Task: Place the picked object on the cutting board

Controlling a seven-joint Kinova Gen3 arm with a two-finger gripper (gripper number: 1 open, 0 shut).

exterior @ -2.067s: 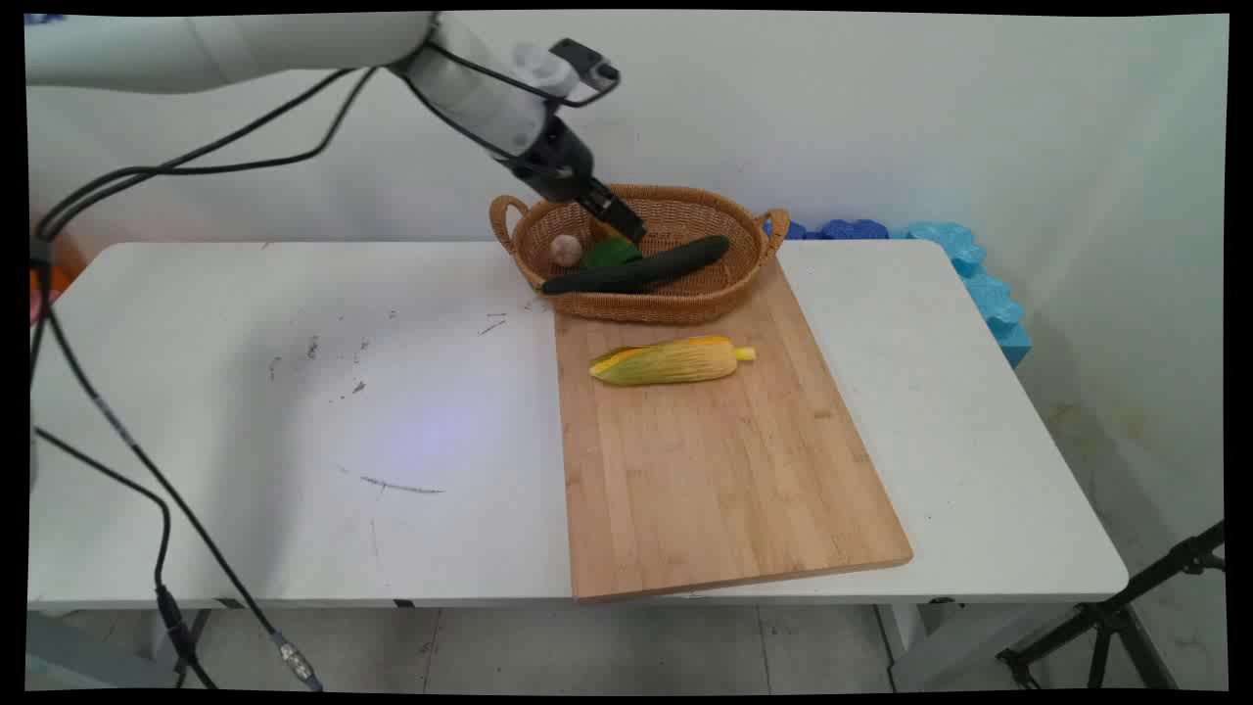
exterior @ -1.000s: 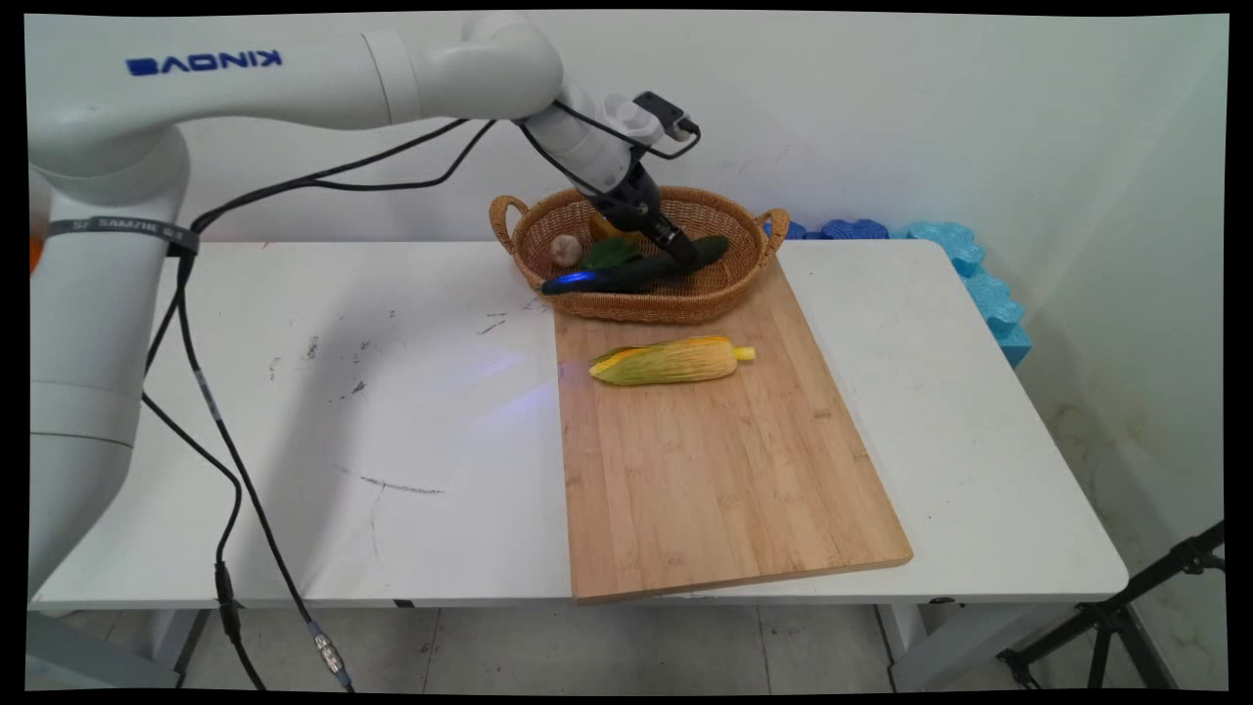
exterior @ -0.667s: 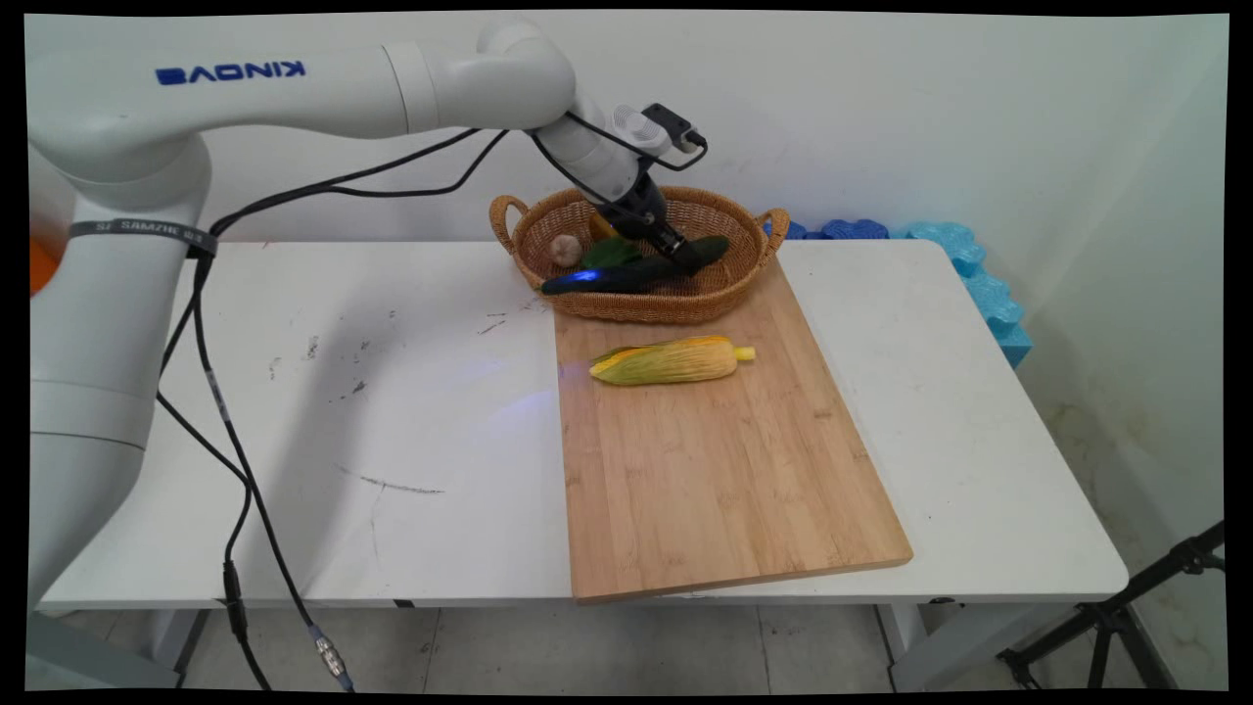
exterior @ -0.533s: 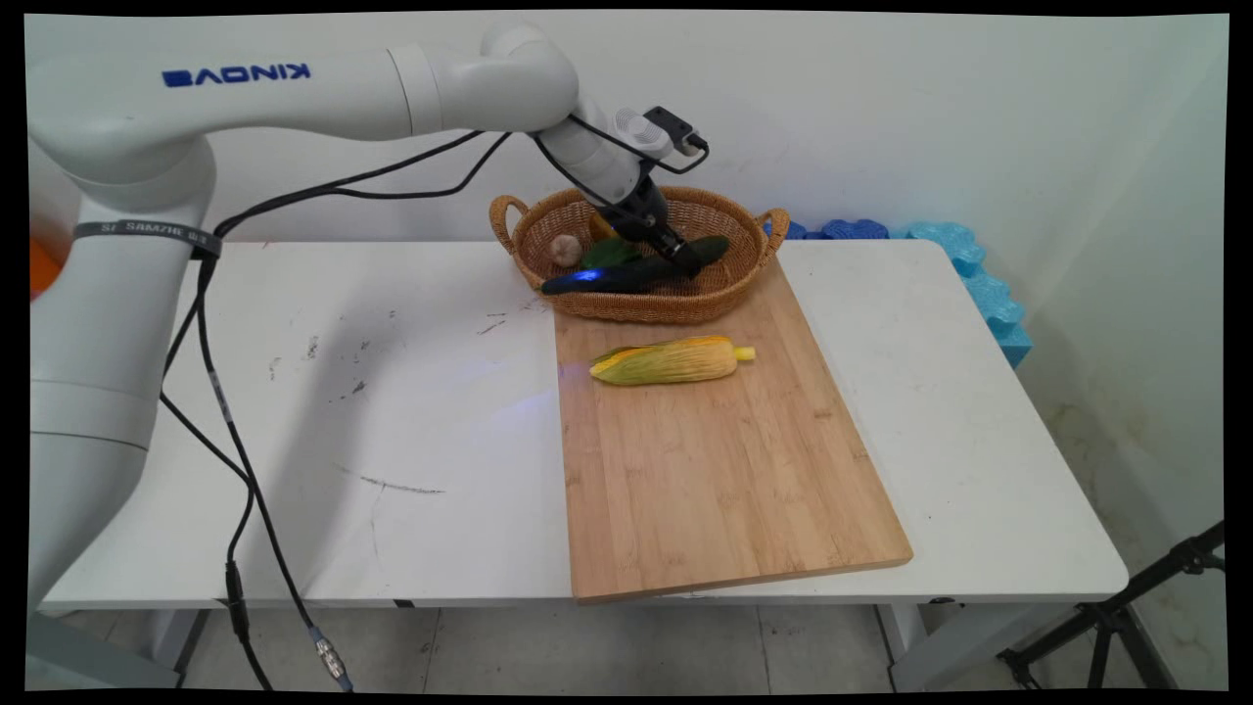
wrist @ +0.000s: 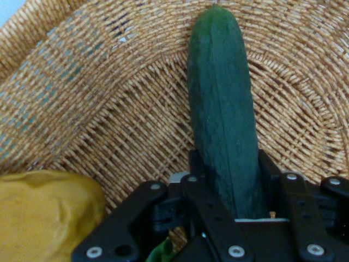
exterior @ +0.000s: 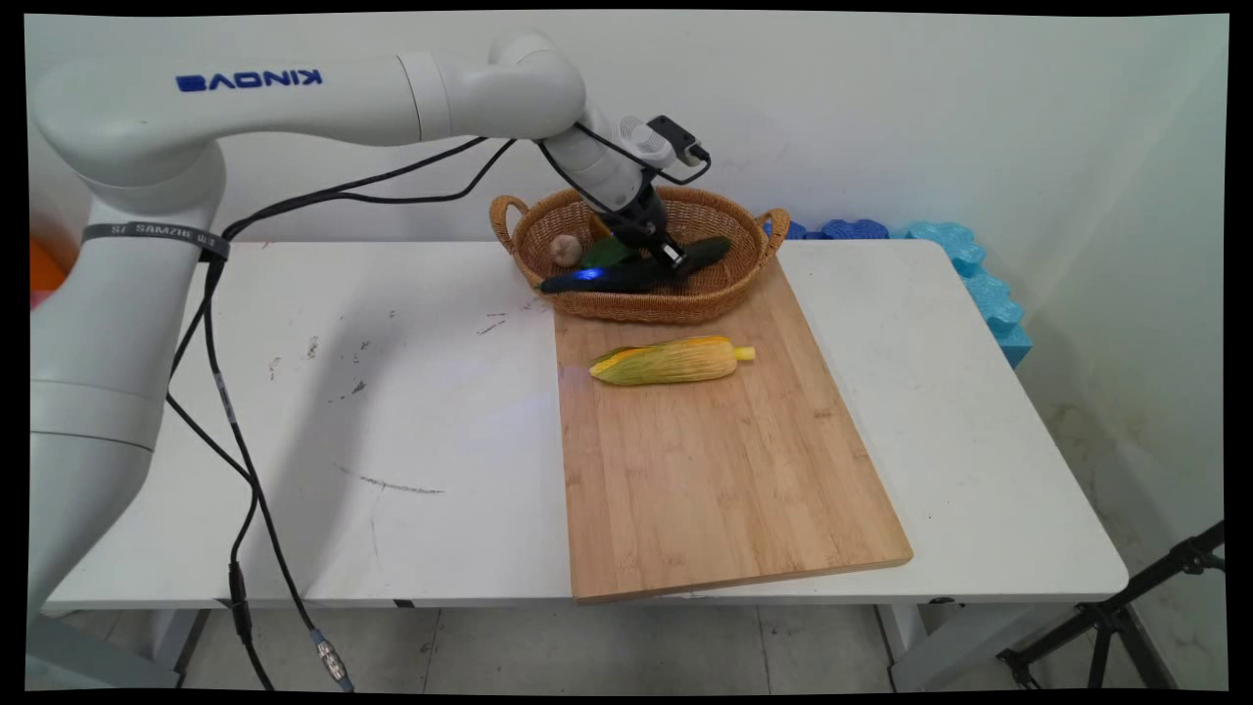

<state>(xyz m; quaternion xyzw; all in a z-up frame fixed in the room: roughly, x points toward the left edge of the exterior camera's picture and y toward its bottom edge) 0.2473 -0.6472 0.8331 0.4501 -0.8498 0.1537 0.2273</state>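
Observation:
A long dark green cucumber (exterior: 707, 252) lies across a wicker basket (exterior: 646, 308) at the back of the table. My gripper (exterior: 672, 258) reaches down into the basket over the cucumber's right half. In the hand view the cucumber (wrist: 221, 109) runs up from between my black fingers (wrist: 195, 162), which press against both of its sides, so the gripper (wrist: 232, 164) is shut on it. It still rests on the woven basket floor (wrist: 109, 109). A yellow vegetable (wrist: 43, 213) lies beside it at the lower left.
The basket also holds a pale garlic bulb (exterior: 566, 248) and a green leafy item (exterior: 607, 253). An ear of corn in its husk (exterior: 673, 360) lies on the wooden cutting board (exterior: 724, 470) in front of the basket. Blue foam (exterior: 969, 264) sits at the table's far right.
The gripper has moved from the basket's left side to the right, come down over the cucumber, and closed on it. The cucumber has not visibly moved.

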